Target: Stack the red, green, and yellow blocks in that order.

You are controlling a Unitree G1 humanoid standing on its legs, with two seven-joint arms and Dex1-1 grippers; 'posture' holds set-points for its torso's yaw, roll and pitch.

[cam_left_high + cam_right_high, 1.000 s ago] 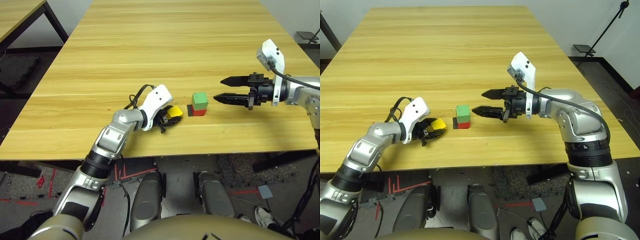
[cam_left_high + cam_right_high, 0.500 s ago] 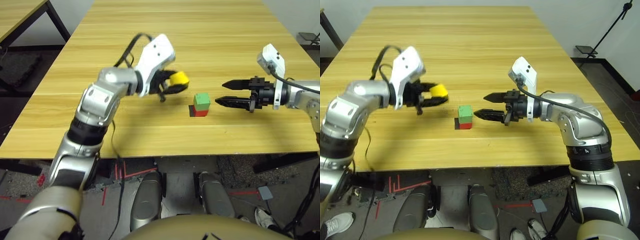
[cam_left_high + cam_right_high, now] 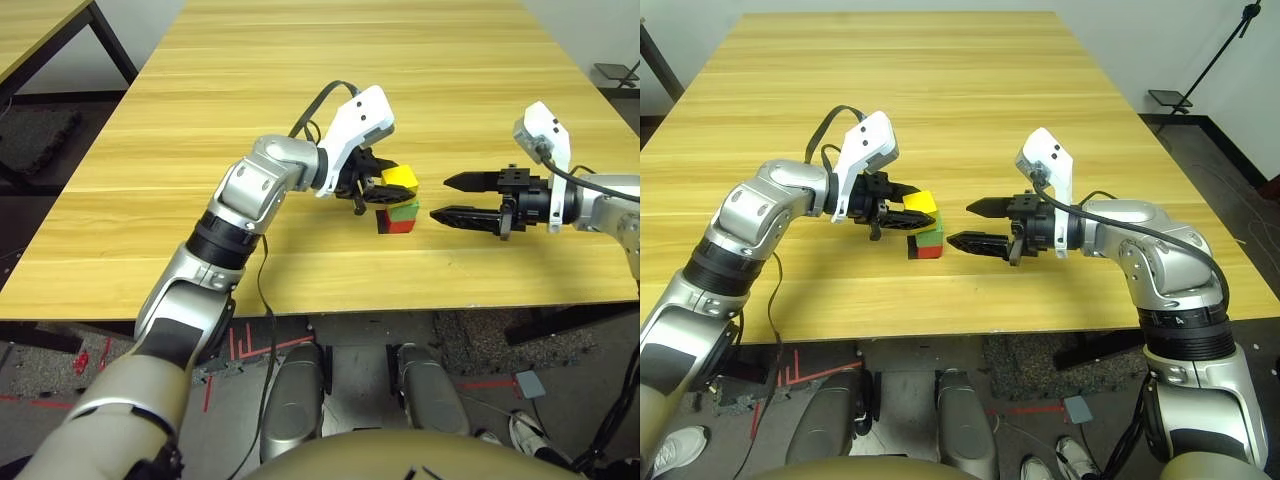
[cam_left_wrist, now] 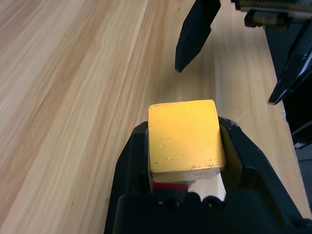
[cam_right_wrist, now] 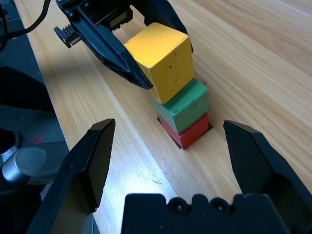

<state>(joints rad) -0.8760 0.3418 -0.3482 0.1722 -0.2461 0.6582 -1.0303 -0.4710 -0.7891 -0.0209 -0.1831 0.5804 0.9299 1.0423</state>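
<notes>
My head stereo pair looks down over the table (image 3: 300,90); both close wrist cameras share the yellow block (image 5: 161,58).

Yellow block (image 5: 161,58) atop green (image 5: 186,105)/red (image 5: 191,133) stack

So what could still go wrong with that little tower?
The yellow block sits tilted in the left gripper, above the green block, so it may land crooked and slide off. A nudge could also topple green off the red block. The right gripper, open, is close by.
</notes>
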